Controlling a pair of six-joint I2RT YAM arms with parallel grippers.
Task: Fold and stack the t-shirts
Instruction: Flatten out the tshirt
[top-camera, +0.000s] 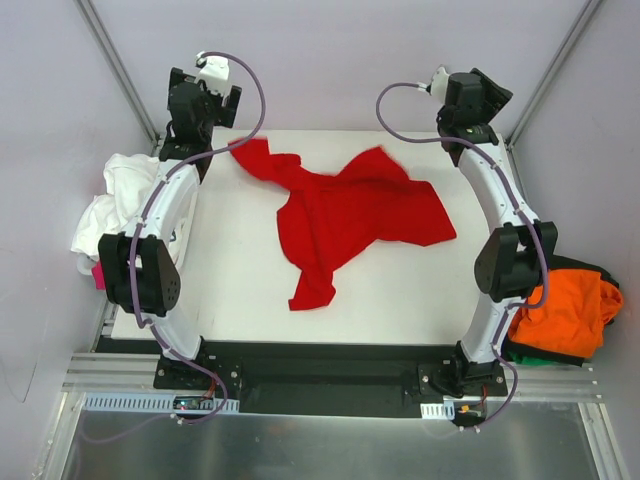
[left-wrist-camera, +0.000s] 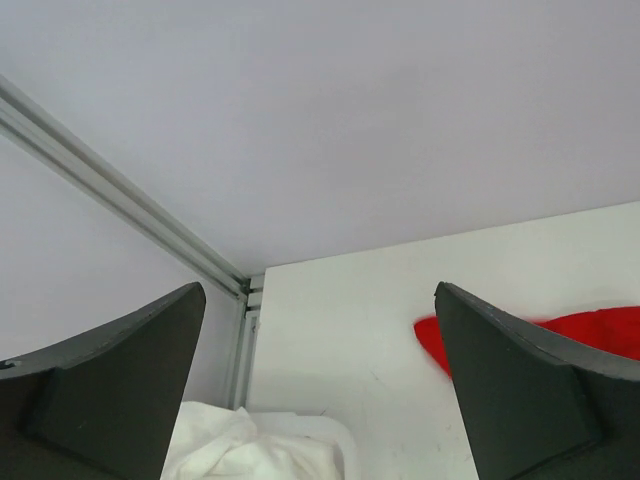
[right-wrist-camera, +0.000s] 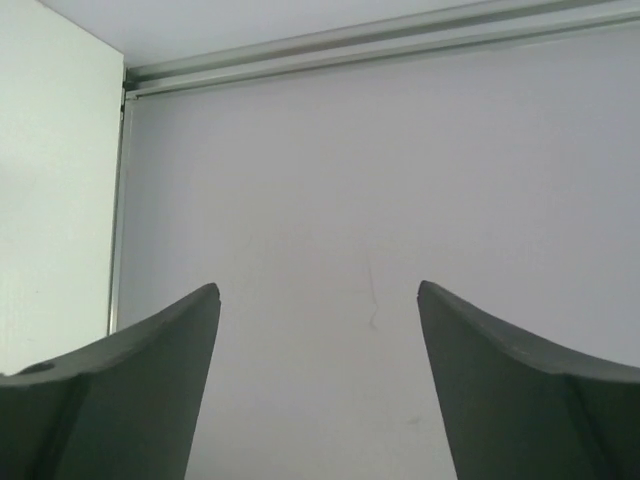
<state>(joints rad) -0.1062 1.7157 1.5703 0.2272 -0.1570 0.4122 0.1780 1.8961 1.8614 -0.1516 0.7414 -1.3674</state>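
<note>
With my left gripper (left-wrist-camera: 318, 300) and right gripper (right-wrist-camera: 318, 295) gaping empty over the tabletop's (top-camera: 240, 280) far corners, I'd pinch the limp, light red shirt (top-camera: 350, 215) by its edges.

The left arm (top-camera: 168, 205) partly hides the white t-shirt (top-camera: 108, 205); the orange t-shirt (top-camera: 570, 315) mostly covers the green t-shirt (top-camera: 528, 353).

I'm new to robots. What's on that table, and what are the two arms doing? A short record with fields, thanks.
Centre: red t-shirt, crumpled and unfolded on the white table
Left edge: white clothes pile
Right edge: orange t-shirt over green cloth
Left end effector: open, empty, near the far left corner
Right end effector: open, empty, near the far right corner
Folded stack: none visible
</note>
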